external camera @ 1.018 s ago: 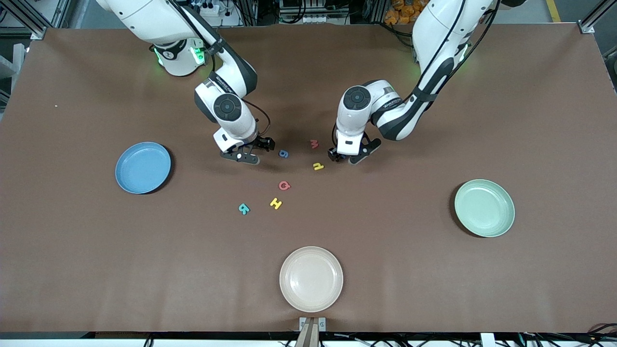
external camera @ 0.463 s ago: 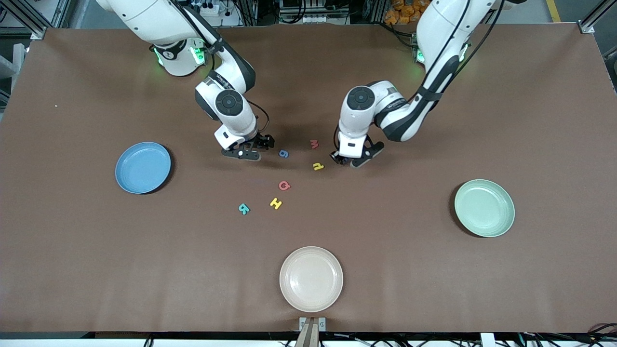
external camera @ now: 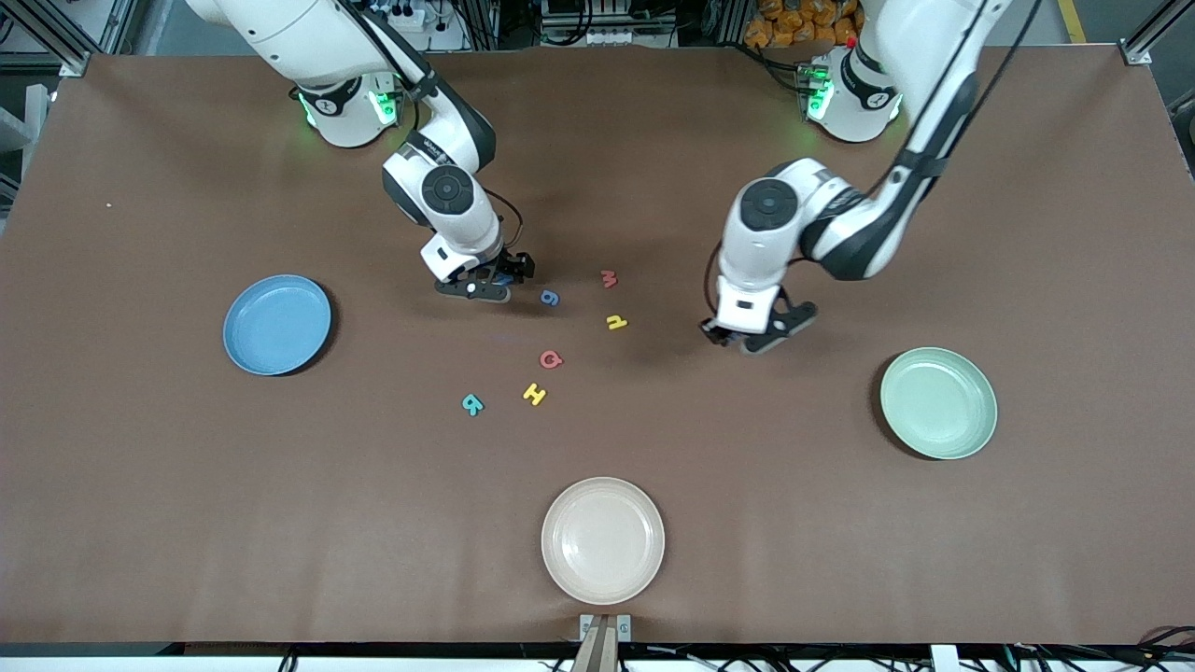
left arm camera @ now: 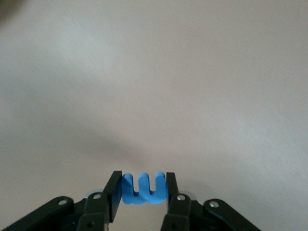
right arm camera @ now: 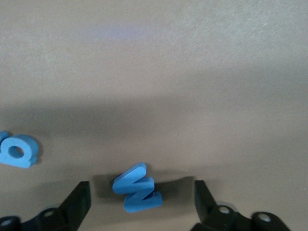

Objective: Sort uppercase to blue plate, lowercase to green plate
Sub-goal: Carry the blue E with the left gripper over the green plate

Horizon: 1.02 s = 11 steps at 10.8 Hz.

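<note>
My left gripper (external camera: 752, 338) is clenched on the blue m-like letter (left arm camera: 143, 190), seated square between the fingertips. It hangs over bare table, and the green plate (external camera: 938, 402) lies off toward the left arm's end. My right gripper (external camera: 485, 285) stands released astride the blue M (right arm camera: 136, 188). The letter lies centred between the jaws, skewed to their closing line, touching neither. The blue plate (external camera: 276, 324) lies toward the right arm's end.

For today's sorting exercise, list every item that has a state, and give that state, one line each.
Left pincer: shut on blue m-like letter.
Right pincer: open around blue M, which lies on table.
Blue plate: empty.
Green plate: empty.
Beige plate: empty.
</note>
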Available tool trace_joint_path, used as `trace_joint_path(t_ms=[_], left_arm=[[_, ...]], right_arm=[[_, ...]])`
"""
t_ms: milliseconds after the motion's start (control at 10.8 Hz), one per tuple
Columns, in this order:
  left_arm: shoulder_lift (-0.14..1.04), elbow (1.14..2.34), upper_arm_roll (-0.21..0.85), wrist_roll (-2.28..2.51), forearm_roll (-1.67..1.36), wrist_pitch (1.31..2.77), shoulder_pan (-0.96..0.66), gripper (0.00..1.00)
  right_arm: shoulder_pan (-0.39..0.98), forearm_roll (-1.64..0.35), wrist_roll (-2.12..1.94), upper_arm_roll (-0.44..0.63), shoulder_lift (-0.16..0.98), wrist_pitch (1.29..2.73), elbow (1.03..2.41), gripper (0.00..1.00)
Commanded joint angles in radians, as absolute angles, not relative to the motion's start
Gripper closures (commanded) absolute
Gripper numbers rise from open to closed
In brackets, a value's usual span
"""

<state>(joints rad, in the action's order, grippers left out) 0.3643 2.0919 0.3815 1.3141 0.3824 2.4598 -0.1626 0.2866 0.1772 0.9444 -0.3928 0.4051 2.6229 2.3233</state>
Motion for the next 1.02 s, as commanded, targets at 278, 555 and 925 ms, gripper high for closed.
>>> trace_joint_path(t_ms=[278, 555, 925], left_arm=[[0.233, 2.134, 0.402, 0.511, 0.092, 2.301, 0.113, 1.0], [0.232, 2.134, 0.388, 0.223, 0.08, 2.286, 0.228, 1.0], [0.268, 2.103, 0.243, -0.185, 0.08, 2.287, 0.253, 1.0]], right_arm=[[0.311, 0.255, 0.982, -0.391, 0.426, 2.643, 2.329, 0.33], [0.311, 0.258, 0.983, -0.391, 0.439, 2.675, 2.329, 0.64], [0.307, 0.258, 0.983, -0.391, 0.439, 2.672, 2.326, 0.8]])
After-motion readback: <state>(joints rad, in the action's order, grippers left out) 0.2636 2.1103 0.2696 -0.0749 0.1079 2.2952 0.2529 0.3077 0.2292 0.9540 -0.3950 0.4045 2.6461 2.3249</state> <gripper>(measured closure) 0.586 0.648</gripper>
